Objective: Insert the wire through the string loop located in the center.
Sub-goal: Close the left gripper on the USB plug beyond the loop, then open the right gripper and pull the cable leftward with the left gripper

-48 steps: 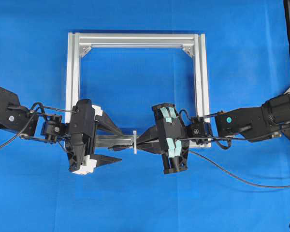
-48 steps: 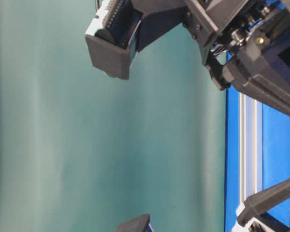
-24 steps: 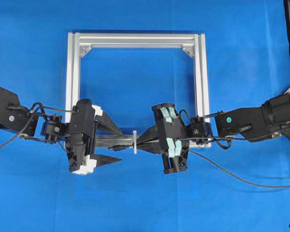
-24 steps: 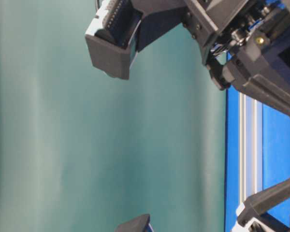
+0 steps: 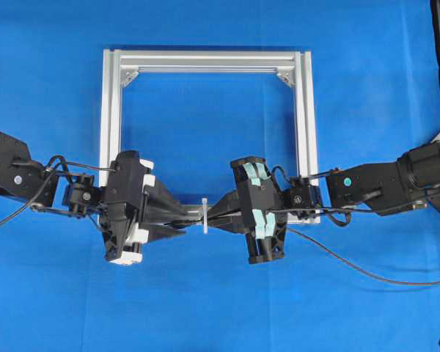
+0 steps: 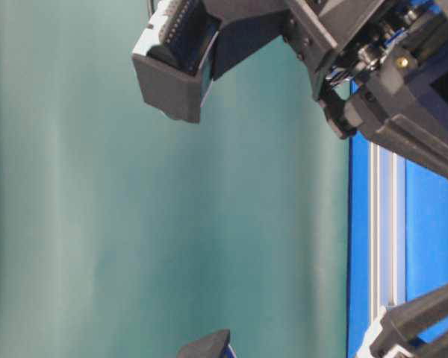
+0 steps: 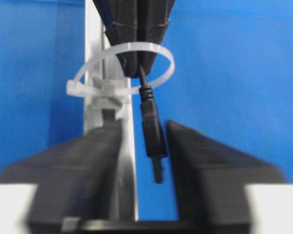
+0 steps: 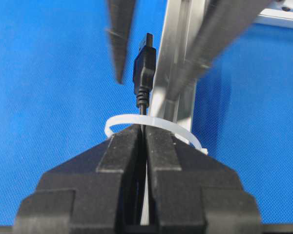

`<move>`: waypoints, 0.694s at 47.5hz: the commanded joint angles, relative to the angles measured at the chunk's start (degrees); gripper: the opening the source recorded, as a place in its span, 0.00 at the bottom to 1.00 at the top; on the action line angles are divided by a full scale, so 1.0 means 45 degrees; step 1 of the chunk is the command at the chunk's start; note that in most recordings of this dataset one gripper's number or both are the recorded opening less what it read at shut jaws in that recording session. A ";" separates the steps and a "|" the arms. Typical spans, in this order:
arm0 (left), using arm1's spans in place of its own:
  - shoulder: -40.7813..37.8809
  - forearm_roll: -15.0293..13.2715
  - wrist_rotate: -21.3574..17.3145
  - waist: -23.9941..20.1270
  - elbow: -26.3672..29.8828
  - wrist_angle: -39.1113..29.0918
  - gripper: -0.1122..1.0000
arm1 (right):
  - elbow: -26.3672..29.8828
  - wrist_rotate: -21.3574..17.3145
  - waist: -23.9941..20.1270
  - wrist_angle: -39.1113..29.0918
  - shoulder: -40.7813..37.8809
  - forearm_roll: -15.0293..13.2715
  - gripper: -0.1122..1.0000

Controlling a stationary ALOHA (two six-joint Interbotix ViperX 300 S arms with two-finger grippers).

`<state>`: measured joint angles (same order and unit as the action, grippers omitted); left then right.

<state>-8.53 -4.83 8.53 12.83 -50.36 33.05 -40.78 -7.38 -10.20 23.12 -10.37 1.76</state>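
- At the frame's (image 5: pixel 205 62) near bar, the right gripper (image 8: pixel 142 134) is pinching the wire (image 8: pixel 143 73), its plug poking through the string loop (image 8: pixel 151 124).
- The left gripper (image 7: pixel 144 141) is flanking the plug, its jaws apart and not touching it.

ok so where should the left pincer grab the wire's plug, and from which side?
On the plug body's thick middle, past the string loop. It points at the left pincer and already sits between its jaws, so squeeze from both sides. The right pincer holds the wire behind the loop.
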 commanded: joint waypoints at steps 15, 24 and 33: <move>0.0176 0.0020 -0.0020 -0.0039 0.0195 0.0059 0.17 | 0.0137 0.0020 -0.0020 -0.0176 0.0176 0.0020 0.07; 0.0176 0.0020 -0.0020 -0.0020 0.0195 0.0059 0.17 | 0.0039 0.0000 -0.0020 -0.0176 0.0215 0.0020 0.08; 0.0195 0.0039 -0.0020 -0.0020 0.0215 0.0059 0.17 | 0.0020 -0.0020 -0.0020 -0.0176 0.0215 0.0195 0.28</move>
<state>-8.61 -4.75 8.53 12.74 -50.27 33.05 -41.04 -7.38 -10.11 22.06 -10.37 2.11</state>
